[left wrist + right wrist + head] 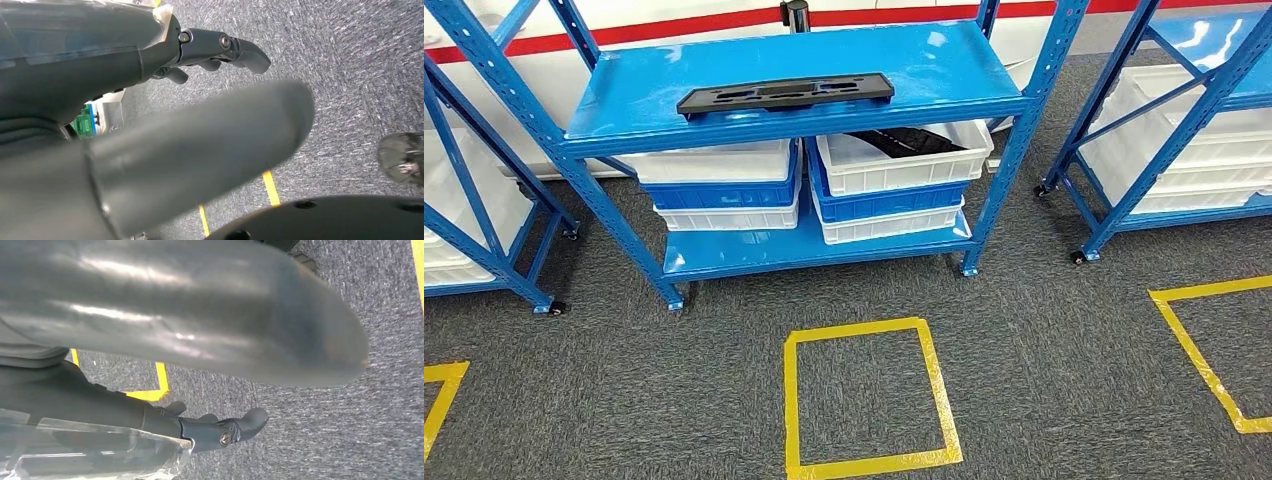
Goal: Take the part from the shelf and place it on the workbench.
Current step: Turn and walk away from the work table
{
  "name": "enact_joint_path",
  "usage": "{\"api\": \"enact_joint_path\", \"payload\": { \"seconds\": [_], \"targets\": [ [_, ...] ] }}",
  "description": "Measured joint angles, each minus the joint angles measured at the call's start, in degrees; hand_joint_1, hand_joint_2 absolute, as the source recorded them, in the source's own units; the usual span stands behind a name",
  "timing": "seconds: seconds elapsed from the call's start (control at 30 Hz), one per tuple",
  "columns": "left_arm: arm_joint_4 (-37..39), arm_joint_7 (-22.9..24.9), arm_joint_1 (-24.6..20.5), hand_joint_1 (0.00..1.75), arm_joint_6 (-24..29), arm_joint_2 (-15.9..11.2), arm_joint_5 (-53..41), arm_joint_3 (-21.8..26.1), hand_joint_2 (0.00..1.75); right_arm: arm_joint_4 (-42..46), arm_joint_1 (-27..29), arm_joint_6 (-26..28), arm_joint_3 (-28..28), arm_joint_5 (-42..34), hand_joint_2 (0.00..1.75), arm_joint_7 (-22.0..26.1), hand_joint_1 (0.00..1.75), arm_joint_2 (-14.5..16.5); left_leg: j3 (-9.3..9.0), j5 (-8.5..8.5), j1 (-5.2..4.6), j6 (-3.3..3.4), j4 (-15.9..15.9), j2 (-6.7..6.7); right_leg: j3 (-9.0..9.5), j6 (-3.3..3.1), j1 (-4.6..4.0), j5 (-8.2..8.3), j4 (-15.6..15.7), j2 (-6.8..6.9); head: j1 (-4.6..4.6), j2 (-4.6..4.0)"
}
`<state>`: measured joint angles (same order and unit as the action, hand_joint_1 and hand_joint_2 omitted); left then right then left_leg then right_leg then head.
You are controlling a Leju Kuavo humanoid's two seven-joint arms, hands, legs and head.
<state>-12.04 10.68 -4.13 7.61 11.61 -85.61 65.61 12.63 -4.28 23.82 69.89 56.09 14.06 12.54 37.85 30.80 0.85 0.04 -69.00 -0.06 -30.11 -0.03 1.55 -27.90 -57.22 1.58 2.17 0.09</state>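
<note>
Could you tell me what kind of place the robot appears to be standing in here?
Probably a factory or warehouse parts area: wheeled blue metal shelving racks, stacked white and blue plastic bins, and yellow tape squares marked on grey carpet.

Matt black plastic part [785,96] on glossy blue painted-metal shelf [924,65]; rough grey carpet [1044,340].

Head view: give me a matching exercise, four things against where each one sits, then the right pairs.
Things:
1. black part
2. white bin with a dark piece in it
3. yellow tape square
4. blue bin under the left white bin

Places:
A. on the grey carpet in front of the shelf
B. right side of the lower shelf, top of its stack
C. flat on the top shelf, near its front edge
D. left stack on the lower shelf, in the middle

Pairs: 1-C, 2-B, 3-A, 4-D
</note>
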Motion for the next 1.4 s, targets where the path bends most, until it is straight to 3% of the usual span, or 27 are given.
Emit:
{"api": "enact_joint_path", "payload": {
  "seconds": [0.07,0.1,0.2,0.27,0.3,0.37,0.43,0.47,0.53,0.6,0.63,0.7,0.77,0.83,0.9,0.93,0.97,1.0,1.07,1.13,1.2,1.3,1.4],
  "targets": [
    [0.0,0.0,-0.1,0.00,0.2,0.0,-0.1,0.0,0.44,0.0,0.0,0.0,0.0,0.1,0.00,0.0,0.00,0.0,-3.88,-3.32,-0.17,0.46,7.9,1.01,0.29,0.38,-0.21,-0.26,0.0,0.29,-0.03,0.00],
    [0.0,0.1,-0.1,0.00,0.3,0.0,-0.1,0.0,0.00,0.0,-0.1,0.0,0.0,0.1,0.00,0.0,0.00,0.0,-5.03,-4.05,-0.34,0.75,10.2,1.32,0.38,0.64,-0.36,-0.38,0.0,0.40,-0.08,0.00],
    [0.0,0.1,-0.2,0.00,0.4,0.0,0.0,0.0,0.00,0.0,-0.2,0.0,0.0,0.2,0.00,0.0,0.00,0.1,-5.30,-4.30,-0.79,1.77,11.2,0.78,0.48,1.67,-0.65,-0.51,0.2,0.78,-0.17,0.00],
    [0.0,0.1,-0.2,0.00,0.5,0.0,0.2,0.0,0.00,0.0,-0.3,0.0,-0.1,0.4,0.00,0.0,0.00,0.1,-5.64,-4.83,-0.68,2.66,11.9,0.35,-0.12,1.99,-0.70,-1.54,-1.3,0.34,-0.27,0.00],
    [0.0,0.1,-0.3,0.00,0.6,0.0,0.3,0.0,0.00,0.0,-0.3,0.0,-0.1,0.5,0.00,0.0,0.00,0.1,-5.82,-5.10,-0.58,3.02,12.2,0.17,-1.23,1.84,-0.72,-2.83,-3.8,-0.12,-0.40,0.00],
    [0.0,0.1,-0.3,0.00,0.7,0.0,0.4,0.0,0.00,0.0,-0.3,0.0,-0.1,0.6,0.00,0.0,0.00,0.1,-5.79,-5.22,-0.66,3.36,12.3,-0.28,-5.07,1.32,-0.64,-6.23,-11.5,-0.87,-0.60,0.00],
    [0.0,0.1,-0.3,0.00,0.8,0.0,0.7,0.0,0.00,0.0,-0.2,0.0,-0.1,0.8,0.00,0.0,0.00,0.0,-5.76,-5.20,-0.78,3.40,12.3,-0.96,-7.84,1.60,-0.65,-7.55,-16.6,-1.09,-0.72,0.00],
    [0.0,0.1,-0.3,0.00,0.9,0.0,0.8,0.0,0.00,0.0,-0.2,0.0,-0.1,0.8,0.00,0.0,0.00,-0.1,-5.81,-5.19,-0.82,3.40,12.3,-1.35,-7.62,2.01,-0.66,-6.76,-15.8,-1.18,-0.76,0.00],
    [0.0,0.0,-0.3,0.00,1.0,0.0,0.9,0.0,0.00,0.0,-0.2,0.0,-0.1,1.1,0.00,0.0,0.00,-0.2,-5.98,-5.15,-0.86,3.29,12.2,-2.12,-4.09,2.79,-0.63,-3.32,-8.3,-1.69,-0.83,0.00],
    [0.0,-0.3,-0.3,0.00,1.2,0.0,0.9,0.0,0.00,0.0,-0.2,-0.1,-0.2,1.4,0.00,0.0,0.00,-0.3,-6.02,-4.87,-1.11,2.85,11.9,-2.73,-1.02,2.61,-0.71,-0.66,-1.4,-2.40,-0.93,0.00],
    [0.0,-0.6,-0.3,0.00,1.3,0.0,0.9,0.0,0.00,0.0,-0.2,-0.1,-0.3,1.6,0.00,0.0,0.00,-0.4,-5.97,-4.70,-1.20,2.55,11.8,-2.93,-0.46,2.20,-0.80,-0.16,0.1,-2.61,-0.96,0.00],
    [0.0,-1.1,-0.2,0.00,1.5,0.0,0.9,0.0,0.00,0.0,-0.3,-0.3,-0.5,1.9,0.00,0.0,0.00,-0.4,-5.89,-4.52,-1.12,1.95,11.8,-3.16,-0.35,1.24,-0.80,0.08,0.4,-2.34,-0.96,0.00],
    [0.0,-1.6,-0.2,0.00,1.5,0.0,0.8,0.0,0.00,0.0,-0.3,-0.4,-0.7,1.9,0.00,0.0,0.00,-0.4,-5.35,-3.57,-0.88,1.34,10.5,-2.49,-0.01,0.47,-0.42,0.35,0.6,-1.98,-0.77,0.00],
    [0.0,-2.0,-0.2,0.00,1.4,-0.1,0.4,-0.1,0.00,0.0,-0.2,-0.4,-0.8,1.7,0.00,-0.1,0.00,-0.4,-2.96,-0.31,-0.58,0.60,5.2,-1.28,0.19,-0.05,-0.14,0.49,0.7,-1.49,-0.35,0.00],
    [0.0,-2.3,-0.2,0.00,1.2,-0.1,0.0,-0.2,0.00,0.0,0.0,-0.1,-0.8,1.4,0.00,-0.3,0.00,-0.4,0.74,3.14,-0.22,-0.06,-2.1,-0.74,0.20,-0.26,-0.18,0.39,0.7,-0.91,-0.13,0.00],
    [0.0,-2.4,-0.2,0.00,1.1,-0.2,-0.1,-0.3,0.00,0.0,0.0,0.1,-0.8,1.3,0.00,-0.4,0.00,-0.4,1.94,3.59,-0.07,-0.26,-4.3,-0.63,0.21,-0.30,-0.20,0.34,0.7,-0.62,-0.13,0.00],
    [0.0,-2.4,-0.2,0.00,0.9,-0.2,-0.3,-0.4,0.00,0.0,0.1,0.2,-0.8,1.2,0.00,-0.5,0.00,-0.3,2.06,2.83,0.05,-0.35,-4.2,-0.48,0.26,-0.31,-0.20,0.29,0.7,-0.39,-0.12,0.00],
    [0.0,-2.4,-0.2,0.00,0.8,-0.3,-0.3,-0.5,0.00,0.0,0.1,0.3,-0.8,1.2,0.00,-0.5,0.00,-0.3,0.98,1.06,0.15,-0.34,-1.9,-0.26,0.37,-0.28,-0.20,0.22,0.7,-0.22,-0.11,0.00],
    [0.0,-2.4,-0.2,0.00,0.8,-0.5,-0.4,-0.6,0.00,0.0,0.0,0.4,-0.8,1.1,0.00,-0.5,0.00,-0.1,-3.08,-2.87,0.14,0.01,6.2,0.79,0.70,0.00,-0.32,-0.02,0.6,0.01,-0.11,0.00],
    [0.0,-2.6,-0.3,0.00,0.6,-0.6,-0.4,-0.7,0.87,0.0,0.0,0.4,-0.9,1.1,0.00,-0.5,0.00,0.1,-5.42,-4.37,-0.17,0.64,11.0,1.40,0.92,0.53,-0.64,-0.31,0.6,0.22,-0.19,0.00],
    [0.0,-3.3,-0.4,0.00,0.2,-0.6,-0.2,-0.7,1.75,0.0,0.0,0.4,-0.9,1.1,0.00,-0.5,0.00,0.2,-5.49,-4.33,-0.57,1.35,11.4,0.97,1.05,1.23,-0.83,-0.41,0.8,0.52,-0.27,0.00],
    [0.0,-5.0,-0.4,0.00,-0.7,-0.6,0.6,-0.7,1.75,0.0,0.0,0.4,-1.0,1.1,0.00,-0.2,0.00,0.2,-5.95,-5.02,-0.42,2.71,12.4,0.43,-0.01,1.78,-0.82,-2.00,-1.7,0.01,-0.45,0.00],
    [0.0,-6.4,-0.5,0.00,-1.1,-0.5,1.4,-0.6,1.75,0.0,0.1,0.4,-1.0,0.3,0.00,0.2,0.00,0.2,-5.98,-5.26,-0.46,3.27,12.6,-0.04,-5.55,1.31,-0.75,-6.84,-12.8,-0.99,-0.82,0.00]
  ]
}}
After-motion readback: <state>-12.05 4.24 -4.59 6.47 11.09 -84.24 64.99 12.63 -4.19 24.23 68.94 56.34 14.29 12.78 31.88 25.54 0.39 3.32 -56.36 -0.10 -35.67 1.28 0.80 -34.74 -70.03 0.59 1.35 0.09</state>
